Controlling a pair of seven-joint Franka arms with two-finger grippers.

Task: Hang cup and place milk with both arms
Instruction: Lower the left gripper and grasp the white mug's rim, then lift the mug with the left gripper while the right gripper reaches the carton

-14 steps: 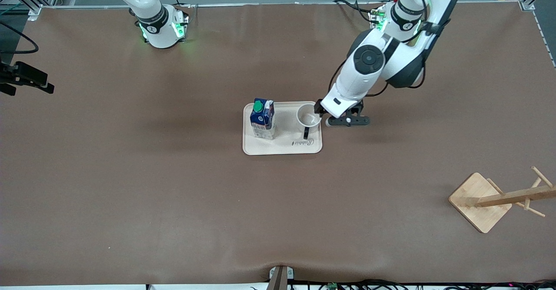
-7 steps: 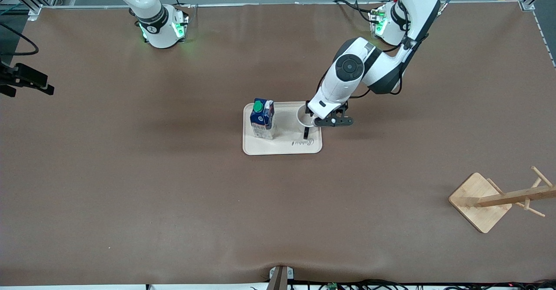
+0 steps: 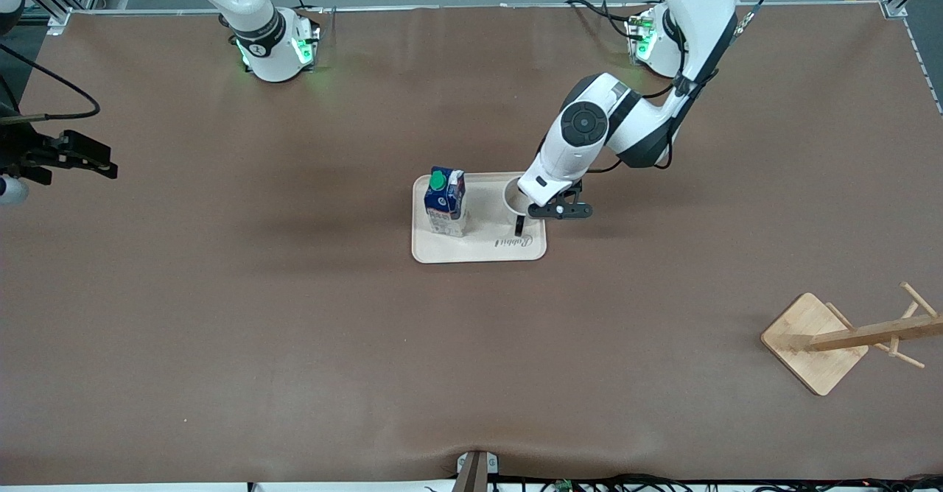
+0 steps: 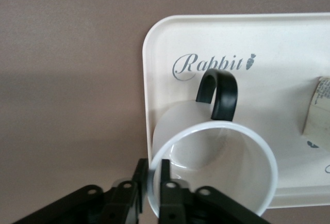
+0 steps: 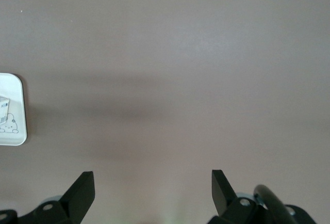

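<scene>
The cup (image 3: pixel 516 199) is sitting upright on the cream tray (image 3: pixel 479 249), at the tray's end toward the left arm, and its black handle (image 4: pixel 217 94) is pointing toward the front camera, next to the "Rabbit" lettering (image 4: pixel 206 65) printed on the tray. I am seeing the left gripper (image 4: pixel 150 195) sitting right down at the cup's rim: in the left wrist view its 2 fingers (image 4: pixel 165 190) are straddling the white wall, 1 inside the cup and 1 outside, pinching the rim between them with almost no gap showing. The cup is looking empty inside.

The milk (image 3: pixel 445 201) is standing upright on the same tray, at the end toward the right arm, well apart from the cup, with its green cap (image 3: pixel 437 180) on top.

I am watching the right gripper (image 3: pixel 74 159) hanging over bare table (image 3: pixel 295 330) near the right arm's end, well apart from the tray; its fingers (image 5: pixel 82 190) are spread wide and holding nothing (the right wrist view is catching only 1 end of the tray).

The wooden rack (image 3: pixel 847 334) is standing near the table's corner at the left arm's end, closer to the front camera than the tray.
</scene>
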